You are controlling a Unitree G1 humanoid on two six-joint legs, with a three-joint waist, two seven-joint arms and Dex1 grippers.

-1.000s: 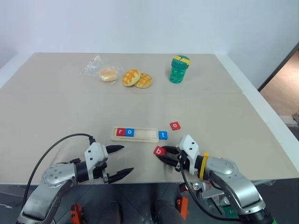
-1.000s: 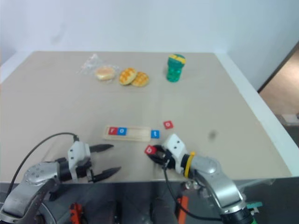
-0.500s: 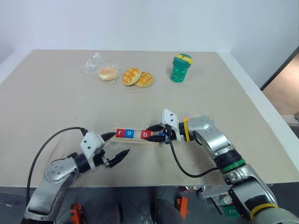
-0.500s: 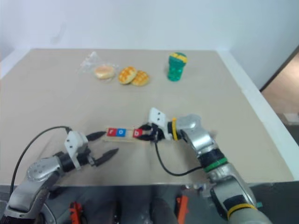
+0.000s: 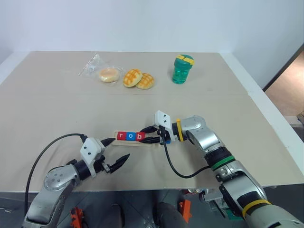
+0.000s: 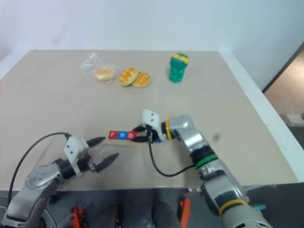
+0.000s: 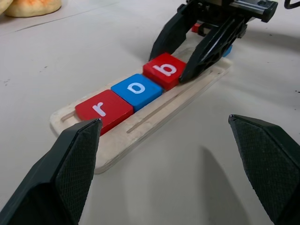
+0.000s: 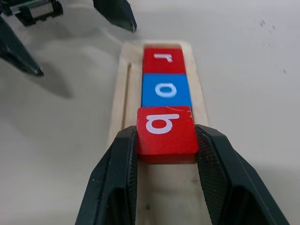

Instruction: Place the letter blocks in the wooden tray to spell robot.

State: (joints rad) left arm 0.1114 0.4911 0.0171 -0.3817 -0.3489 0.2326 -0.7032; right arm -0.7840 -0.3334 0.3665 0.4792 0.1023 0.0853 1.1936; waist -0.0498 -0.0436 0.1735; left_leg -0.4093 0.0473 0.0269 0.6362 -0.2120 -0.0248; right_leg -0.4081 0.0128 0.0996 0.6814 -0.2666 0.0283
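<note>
From the head cameras, a pale table (image 5: 57,109) holds the wooden tray (image 5: 128,141) near the front edge, with three letter blocks in a row in its groove: a red r block (image 5: 121,136), a blue o block (image 5: 130,136) and a red b block (image 5: 139,137). The right gripper (image 5: 148,135) reaches in from the right, its two black fingers clenched on either side of the b block. The left gripper (image 5: 114,151) rests just in front of the tray's left end, fingers spread wide and grasping nothing. At the far side of the table sit a green cup (image 5: 182,70), two golden buns (image 5: 138,79) and a bun in a clear wrapper (image 5: 105,73).

From the left wrist, the tray runs diagonally between the wide-apart fingertips (image 7: 79,154). The b block touches the blue o, and the right gripper's fingers straddle it from the far end. Behind those fingers, slivers of blue and red suggest the remaining blocks, too hidden to read.

From the right wrist, the b block is pinched between the two pads (image 8: 123,159), its front edge against the o block. Its near end appears raised slightly above the groove; whether it lies fully flat cannot be told.

The step in hand seems to be seating the third letter. The next move probably calls for pressing the b level, loosening the fingers without dragging it, and backing away along the tray so r and o stay put. Two slots are left empty, for the second o and the t.
</note>
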